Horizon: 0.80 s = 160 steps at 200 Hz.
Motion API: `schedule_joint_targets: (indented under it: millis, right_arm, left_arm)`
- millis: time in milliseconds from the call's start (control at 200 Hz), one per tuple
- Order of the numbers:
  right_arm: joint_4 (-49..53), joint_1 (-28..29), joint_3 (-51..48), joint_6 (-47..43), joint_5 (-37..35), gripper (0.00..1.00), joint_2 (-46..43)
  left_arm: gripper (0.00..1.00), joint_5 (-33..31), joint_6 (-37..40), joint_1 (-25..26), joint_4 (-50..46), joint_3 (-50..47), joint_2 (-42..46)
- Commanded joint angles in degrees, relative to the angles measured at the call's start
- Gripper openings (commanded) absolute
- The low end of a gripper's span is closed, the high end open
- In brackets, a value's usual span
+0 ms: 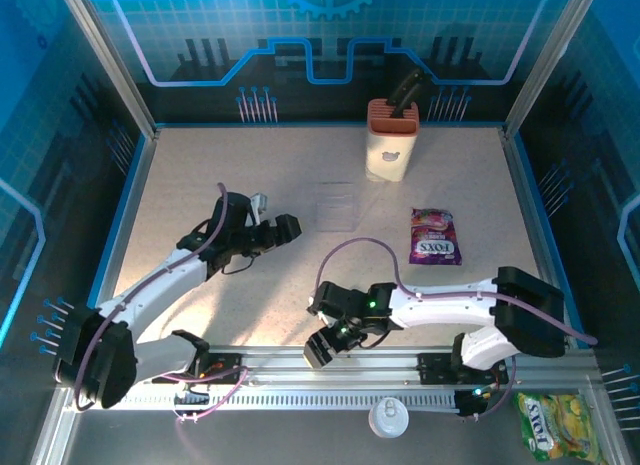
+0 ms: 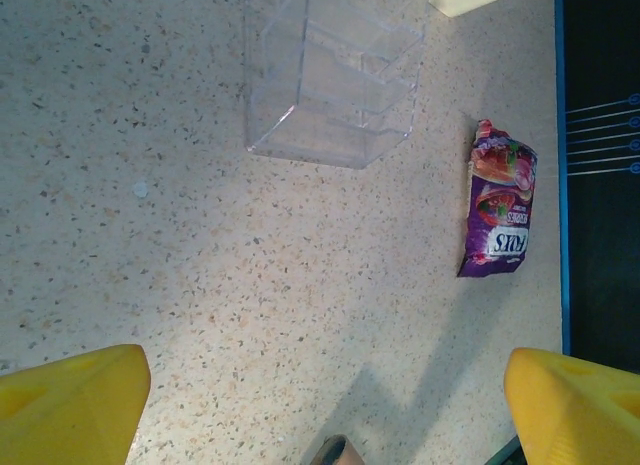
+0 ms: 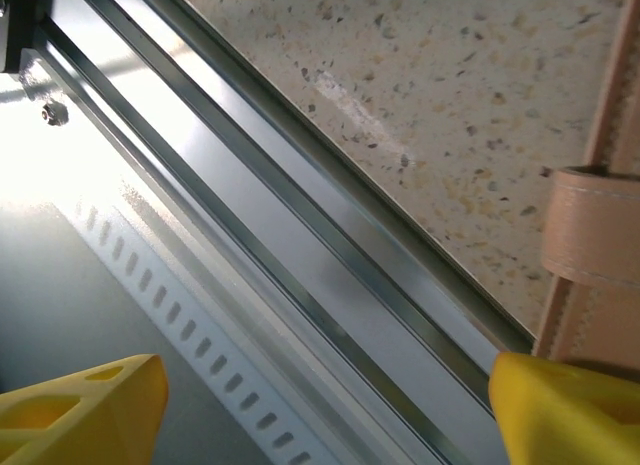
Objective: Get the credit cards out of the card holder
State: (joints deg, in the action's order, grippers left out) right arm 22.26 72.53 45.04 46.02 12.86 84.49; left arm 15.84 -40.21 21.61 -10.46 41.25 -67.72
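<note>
The right arm [image 1: 440, 305] lies low along the tabletop's [image 1: 250, 165] near edge, its jaws wide apart and empty over the metal rail [image 3: 250, 235]. Its wrist view shows a tan stitched card holder [image 3: 590, 235] beside one fingertip; whether they touch is unclear. Farther in, the left arm [image 1: 170, 275] reaches forward, jaws wide and empty, facing a clear box [image 2: 330, 75] and a purple packet [image 2: 497, 200].

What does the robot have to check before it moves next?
1. Left fingers wide open, nothing between them: ok.
2. Right fingers wide open, nothing between them: ok.
3. Right fingers above the tabletop: not ok, they hang over the metal rail at the near edge.
4. Card holder found: cannot tell; a tan stitched leather piece sits near the right fingers.
5. Cards spotted: cannot tell.
6. Snack packet apart from both arms: ok.
</note>
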Motion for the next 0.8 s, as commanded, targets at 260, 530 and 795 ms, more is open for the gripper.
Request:
schedule_joint_targets:
  millis: [260,530,795]
  right_arm:
    - [5.14,0.92,4.48,-0.37,-3.98,0.86,4.97]
    - [10.32,-3.73,1.56,0.32,-8.67,0.89,1.20]
    - [10.07,-12.24,-1.99,-1.40,-9.45,0.91,-2.86]
  left_arm:
    - [0.93,-1.00,0.43,0.36,-0.85,-1.35,2.34]
    - [0.92,-0.11,-0.19,0.32,-1.36,-1.38,2.42]
    - [0.92,0.68,-1.71,0.37,-1.26,-2.97,3.98]
